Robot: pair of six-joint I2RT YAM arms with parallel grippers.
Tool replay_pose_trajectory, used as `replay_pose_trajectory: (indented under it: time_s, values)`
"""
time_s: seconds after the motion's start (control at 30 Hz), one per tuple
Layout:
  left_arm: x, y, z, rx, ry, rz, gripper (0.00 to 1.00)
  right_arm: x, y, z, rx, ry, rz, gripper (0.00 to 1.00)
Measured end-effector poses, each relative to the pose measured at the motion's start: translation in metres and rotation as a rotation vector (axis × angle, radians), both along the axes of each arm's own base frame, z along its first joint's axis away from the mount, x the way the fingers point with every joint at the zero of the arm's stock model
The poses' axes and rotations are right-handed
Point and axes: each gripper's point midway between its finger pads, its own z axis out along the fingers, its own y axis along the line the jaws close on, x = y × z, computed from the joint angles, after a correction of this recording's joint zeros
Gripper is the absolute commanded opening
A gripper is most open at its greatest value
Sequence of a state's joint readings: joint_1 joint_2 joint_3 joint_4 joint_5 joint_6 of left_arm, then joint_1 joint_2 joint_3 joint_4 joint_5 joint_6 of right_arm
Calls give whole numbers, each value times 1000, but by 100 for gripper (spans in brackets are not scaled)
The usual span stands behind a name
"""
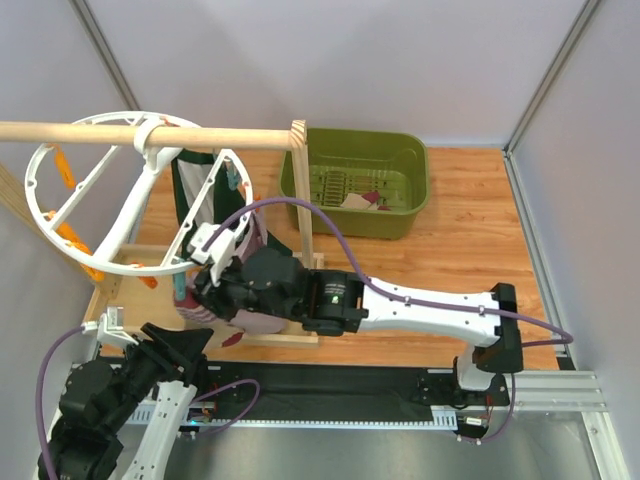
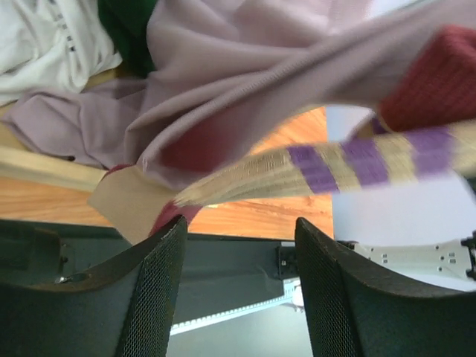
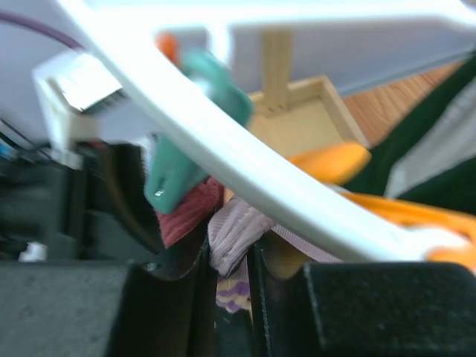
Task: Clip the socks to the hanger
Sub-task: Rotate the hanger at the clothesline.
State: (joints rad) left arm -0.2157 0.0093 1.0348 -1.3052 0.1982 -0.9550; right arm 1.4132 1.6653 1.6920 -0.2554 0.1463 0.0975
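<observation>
One sock is in play in the top view, and others already hang from the hanger, whose orange clips on the far rim hang bare. The right hand reaches across to the ring's near rim, with the sock bunched just below it. The left hand sits low beside it. A pale and maroon scrap lies in the green bin; it looks like another sock waiting its turn.

From the left wrist, the left hand stands wide and holds nothing. The sock's striped cuff stretches above its fingers, apart from them, in front of the mauve garment.

From the right wrist, the right hand is narrow, pinching a fold of the sock just under the white rim. The teal clip hangs right beside that fold, but its mouth is not on the fabric.

By my reading this clipping is only under way: the fold has yet to go into the clip, and the bin's sock follows.
</observation>
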Motion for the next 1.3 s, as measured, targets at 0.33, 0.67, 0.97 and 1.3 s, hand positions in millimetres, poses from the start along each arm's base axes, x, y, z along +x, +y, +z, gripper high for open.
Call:
replay_pose_trajectory:
  time_s: [0.33,0.67,0.97,1.3]
  values:
    - [17,9,-23,-65,123,124,70,-50,56,45,150,169,-9,41]
    - [44,29,-47,-76,185,306,86,-51,26,9,26,216,-59,77]
    - [60,34,-34,-76,103,336,84,-35,-75,23,-29,149,-168,80]
    - [68,-10,-47,-80,107,83,78,-79,-46,84,97,150,81,78]
